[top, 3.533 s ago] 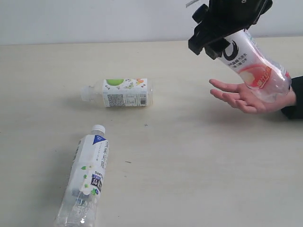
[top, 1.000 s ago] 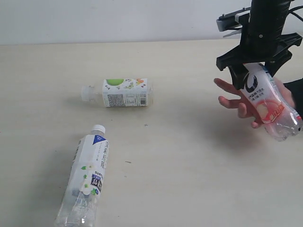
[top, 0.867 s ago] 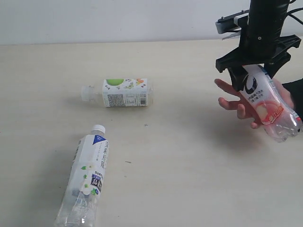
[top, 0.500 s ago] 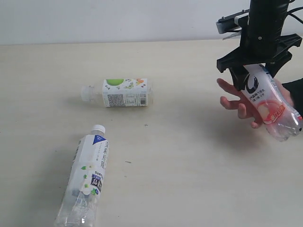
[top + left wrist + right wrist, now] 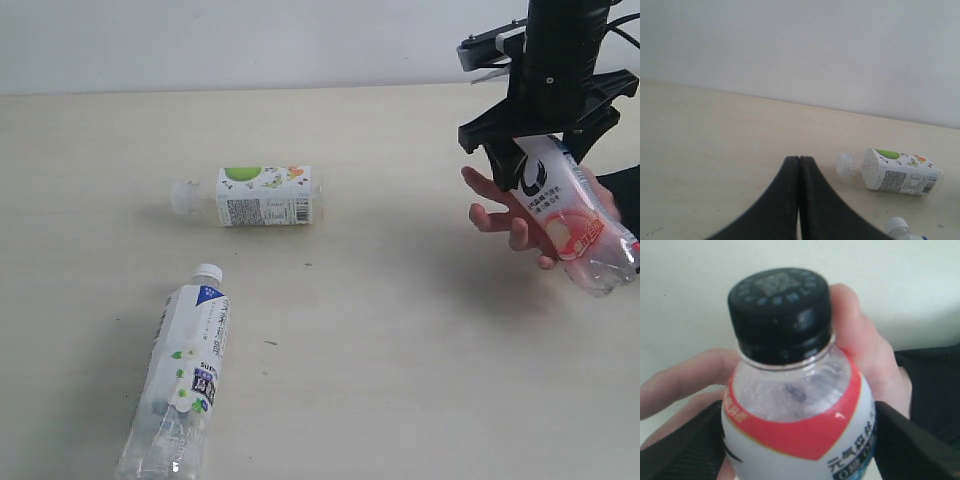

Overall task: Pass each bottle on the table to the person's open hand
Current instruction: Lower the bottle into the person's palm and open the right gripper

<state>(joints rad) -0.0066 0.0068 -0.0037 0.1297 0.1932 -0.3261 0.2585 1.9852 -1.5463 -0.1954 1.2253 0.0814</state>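
Right hand [image 5: 540,160] is open around the black-capped bottle [image 5: 572,225], which rests against the person's open hand [image 5: 508,220]. Left hand [image 5: 799,162] is pressed together.

Black-capped bottle [image 5: 790,405] between open right hand [image 5: 797,455] pads [image 5: 685,447]; person's hand [image 5: 867,360] behind, touching.

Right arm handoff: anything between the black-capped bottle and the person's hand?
Nothing visible. The black-capped bottle, between the open pads of the right gripper, lies directly against the person's open hand. The right wrist view shows palm and fingers right behind the bottle with no gap or object between them.
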